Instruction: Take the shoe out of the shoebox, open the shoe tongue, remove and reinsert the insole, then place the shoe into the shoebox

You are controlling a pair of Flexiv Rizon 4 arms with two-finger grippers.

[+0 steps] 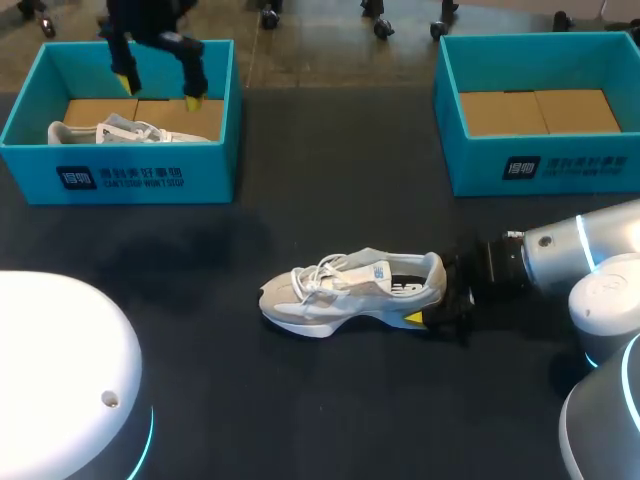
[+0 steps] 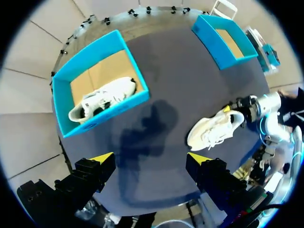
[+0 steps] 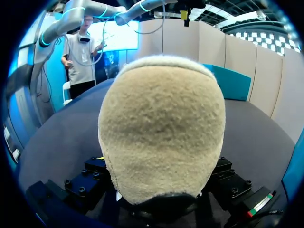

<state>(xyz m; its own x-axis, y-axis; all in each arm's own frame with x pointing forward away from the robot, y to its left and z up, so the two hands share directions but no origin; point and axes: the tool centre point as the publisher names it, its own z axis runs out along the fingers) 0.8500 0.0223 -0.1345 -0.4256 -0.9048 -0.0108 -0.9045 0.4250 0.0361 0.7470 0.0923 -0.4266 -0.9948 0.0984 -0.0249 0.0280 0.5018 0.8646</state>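
While the right gripper [image 1: 432, 295] clamps its fingers on the heel [image 1: 433, 272] of the shoe [image 1: 340, 292] on the table [image 1: 330, 400], the left gripper [image 1: 158, 93] hangs wide open over the left shoebox [image 1: 215, 160]; tongue-opening seems next, needing left fingers at the laces [image 1: 325, 272].

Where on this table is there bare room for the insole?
Bare table between the left box and right box, and the strip between the shoe and the near edge. The right box is empty. Crowded: the shoe's heel, where the right gripper sits, and the left box, holding a second shoe.
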